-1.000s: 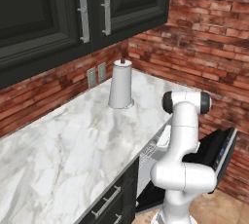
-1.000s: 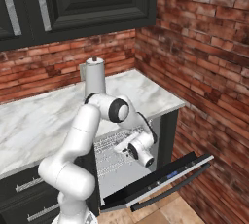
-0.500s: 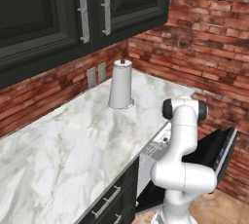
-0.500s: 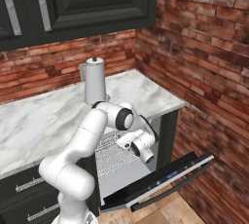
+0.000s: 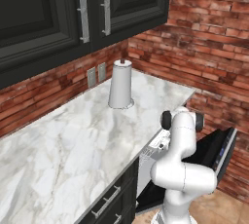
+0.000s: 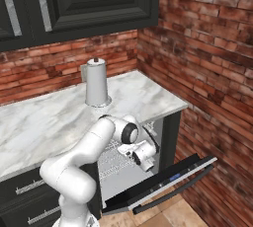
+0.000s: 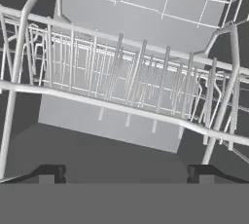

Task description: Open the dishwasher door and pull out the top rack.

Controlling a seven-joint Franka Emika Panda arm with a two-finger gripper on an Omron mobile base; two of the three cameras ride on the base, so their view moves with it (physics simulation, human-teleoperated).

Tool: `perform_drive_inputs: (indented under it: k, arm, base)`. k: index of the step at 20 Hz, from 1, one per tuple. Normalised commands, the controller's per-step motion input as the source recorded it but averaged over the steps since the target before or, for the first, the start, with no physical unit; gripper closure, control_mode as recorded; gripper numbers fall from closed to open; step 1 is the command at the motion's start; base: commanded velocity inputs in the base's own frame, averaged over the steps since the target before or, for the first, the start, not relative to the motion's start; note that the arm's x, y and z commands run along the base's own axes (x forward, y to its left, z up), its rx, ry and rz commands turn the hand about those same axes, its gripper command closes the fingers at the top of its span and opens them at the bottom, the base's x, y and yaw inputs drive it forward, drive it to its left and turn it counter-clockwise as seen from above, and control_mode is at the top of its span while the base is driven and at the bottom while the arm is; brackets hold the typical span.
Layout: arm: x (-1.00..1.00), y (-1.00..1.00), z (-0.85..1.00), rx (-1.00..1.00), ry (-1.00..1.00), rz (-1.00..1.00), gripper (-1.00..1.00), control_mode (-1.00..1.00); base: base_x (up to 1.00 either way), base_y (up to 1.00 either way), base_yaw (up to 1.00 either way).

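On the tabletop's far side, near the brick wall, a paper towel roll (image 6: 97, 84) is standing upright. Right of it, below the tabletop's front edge, the gripper (image 7: 126, 172) is reaching into the dishwasher with jaws spread wide and nothing between them. To do this well, it should be closing squarely on the front rail of the top rack (image 7: 121, 84), then drawing straight outward. That rack is a light-grey wire grid, sitting inside the cavity. Farthest right, the dishwasher door (image 6: 163, 181) is hanging open, black inside.
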Motion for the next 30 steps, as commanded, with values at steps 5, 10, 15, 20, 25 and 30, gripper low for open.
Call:
perform_drive_inputs:
  k: [5, 10, 15, 20, 25, 30]
  arm:
    - [0.69, 0.56, 0.00, 0.00, -0.12, 0.00, -1.00, -1.00]
    - [0.08, 0.09, 0.41, 0.02, -0.23, 0.02, -1.00, -1.00]
    - [-0.24, 0.00, 0.80, 0.02, -0.22, 0.00, -1.00, -1.00]
    - [0.19, 0.32, 0.22, 0.00, -0.04, 0.00, -1.00, -1.00]
    - [0.23, 0.78, -0.21, -0.21, 0.05, 0.03, -1.00, -1.00]
    - [0.02, 0.33, -0.60, -0.46, 0.13, 0.11, -1.00, -1.00]
  base:
    - [0.00, 0.00, 0.00]
    - [0.00, 0.00, 0.00]
    - [0.00, 0.00, 0.00]
    - [0.00, 0.00, 0.00]
    - [0.00, 0.00, 0.00]
    - [0.00, 0.00, 0.00]
